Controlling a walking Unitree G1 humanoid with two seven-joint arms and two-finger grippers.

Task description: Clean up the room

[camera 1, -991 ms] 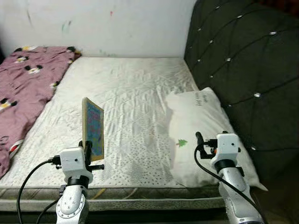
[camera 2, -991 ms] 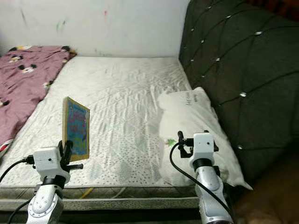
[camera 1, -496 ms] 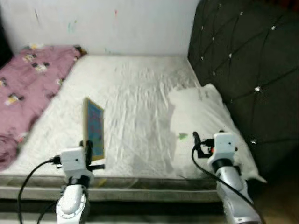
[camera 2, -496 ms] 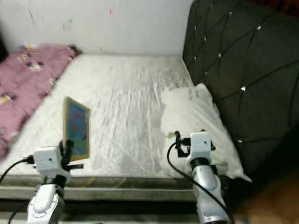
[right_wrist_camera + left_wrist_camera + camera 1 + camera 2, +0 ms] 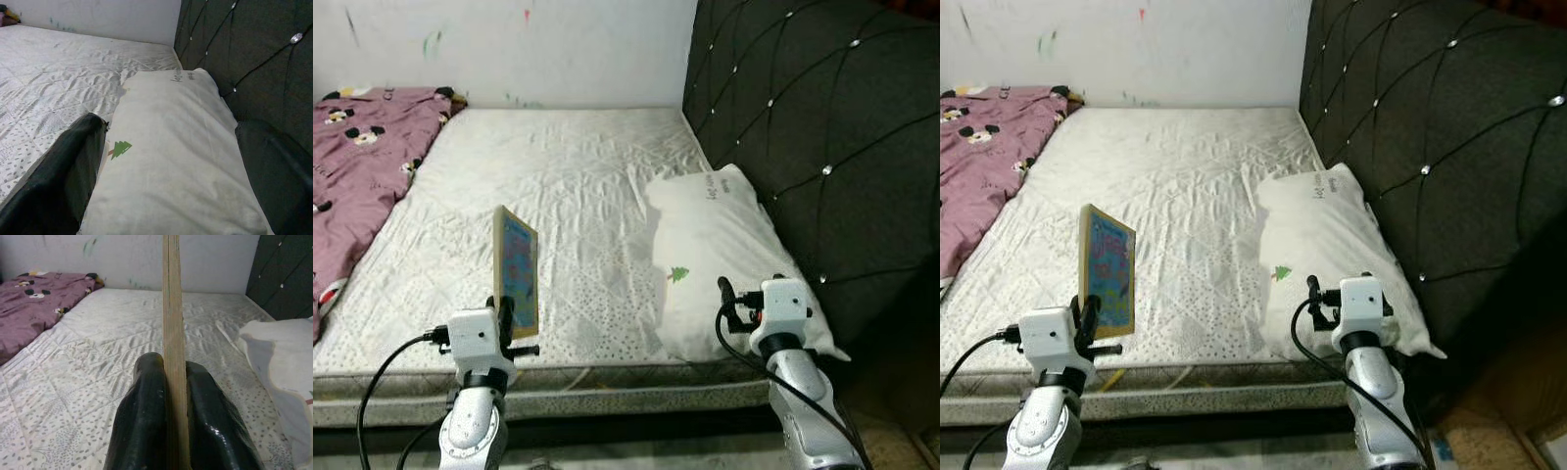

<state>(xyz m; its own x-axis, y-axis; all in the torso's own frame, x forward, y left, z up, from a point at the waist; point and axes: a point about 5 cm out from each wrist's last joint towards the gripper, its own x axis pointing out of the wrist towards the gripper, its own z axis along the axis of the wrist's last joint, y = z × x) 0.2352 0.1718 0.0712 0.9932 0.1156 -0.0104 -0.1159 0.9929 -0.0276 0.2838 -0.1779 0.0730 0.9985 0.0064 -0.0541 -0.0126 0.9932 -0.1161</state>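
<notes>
A thin board with a colourful printed face is held upright on its edge above the near part of the mattress [image 5: 568, 186], gripped at its lower end by the left gripper [image 5: 167, 382]. In the left wrist view the two black fingers [image 5: 144, 396] are seen pressed flat against both sides of the board's pale edge. The right gripper [image 5: 171, 161] is held low at the near right corner of the bed, its fingers spread wide apart with nothing between them, and the white pillow [image 5: 715, 245] is seen through the gap. The pillow, marked with a small green tree [image 5: 120, 147], lies along the right side of the mattress against the dark tufted headboard [image 5: 803, 127]. A pink blanket [image 5: 357, 157] with a cartoon mouse pattern is bunched along the far left side of the mattress, well apart from the board. A white wall [image 5: 509, 49] with a few paint marks stands behind the bed.
</notes>
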